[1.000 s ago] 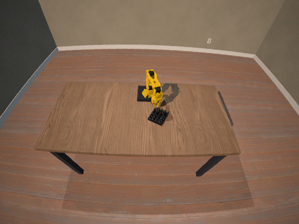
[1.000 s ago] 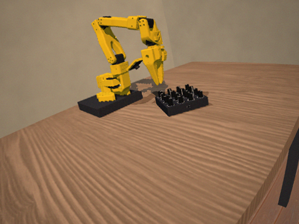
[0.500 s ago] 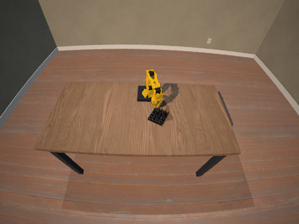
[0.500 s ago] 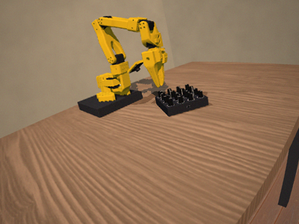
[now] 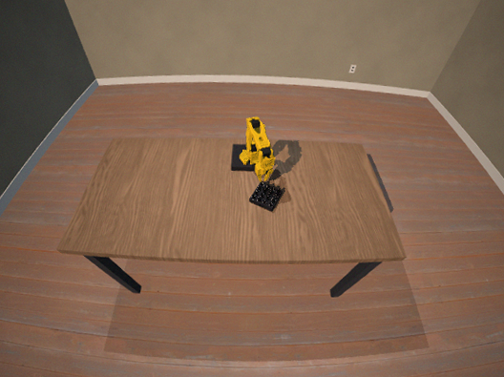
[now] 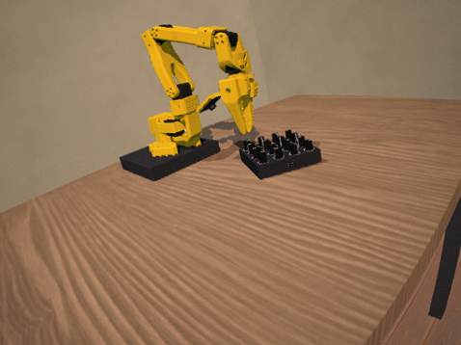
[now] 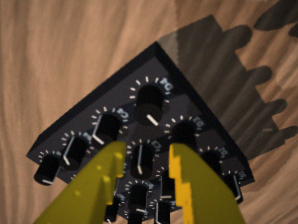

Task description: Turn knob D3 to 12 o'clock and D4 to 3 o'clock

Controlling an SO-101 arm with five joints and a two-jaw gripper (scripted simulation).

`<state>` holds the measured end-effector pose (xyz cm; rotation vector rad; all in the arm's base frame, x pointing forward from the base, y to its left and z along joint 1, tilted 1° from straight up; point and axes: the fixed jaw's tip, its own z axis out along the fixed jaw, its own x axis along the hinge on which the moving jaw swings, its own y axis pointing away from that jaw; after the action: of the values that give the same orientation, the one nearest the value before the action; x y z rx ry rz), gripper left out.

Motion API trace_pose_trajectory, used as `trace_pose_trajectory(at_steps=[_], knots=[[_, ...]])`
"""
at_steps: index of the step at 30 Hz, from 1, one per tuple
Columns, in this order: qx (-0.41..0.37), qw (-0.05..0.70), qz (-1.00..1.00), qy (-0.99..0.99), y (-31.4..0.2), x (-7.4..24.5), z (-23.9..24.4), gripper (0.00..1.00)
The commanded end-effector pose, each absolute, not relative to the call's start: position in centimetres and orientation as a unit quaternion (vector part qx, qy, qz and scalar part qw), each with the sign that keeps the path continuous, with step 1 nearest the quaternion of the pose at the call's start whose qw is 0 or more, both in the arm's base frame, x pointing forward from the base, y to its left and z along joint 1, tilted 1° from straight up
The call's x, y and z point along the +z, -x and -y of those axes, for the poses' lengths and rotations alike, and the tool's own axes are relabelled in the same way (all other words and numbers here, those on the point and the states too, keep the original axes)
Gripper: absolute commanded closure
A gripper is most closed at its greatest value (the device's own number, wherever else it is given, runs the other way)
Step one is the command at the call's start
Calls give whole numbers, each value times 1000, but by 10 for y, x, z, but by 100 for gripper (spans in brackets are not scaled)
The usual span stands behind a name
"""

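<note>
The black knob box (image 5: 267, 194) lies on the table just in front of the arm's base; it also shows in the exterior view (image 6: 280, 154), with its socket side (image 6: 291, 164) facing that camera. It carries several black knobs with white pointer lines. My yellow gripper (image 6: 245, 129) points down and hovers a little above the box's far corner, touching no knob. In the wrist view the box (image 7: 145, 135) sits diagonally, and one knob (image 7: 141, 157) shows in the narrow gap between my fingers. The corner knob (image 7: 150, 102) lies beyond the tips. The fingers stand nearly closed and hold nothing.
The arm's black base plate (image 6: 169, 157) sits just behind and left of the box. The box's shadow falls on the wooden table beyond it. The table edge is far from the box.
</note>
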<state>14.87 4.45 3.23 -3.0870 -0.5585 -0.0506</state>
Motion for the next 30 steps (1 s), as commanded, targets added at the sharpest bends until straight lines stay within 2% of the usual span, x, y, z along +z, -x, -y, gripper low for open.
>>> trace_pose_trajectory(at_steps=[1,30], knots=[[-6,1,178,984,-146,28,-42,90],[-5,1,178,984,-145,26,-40,90]])
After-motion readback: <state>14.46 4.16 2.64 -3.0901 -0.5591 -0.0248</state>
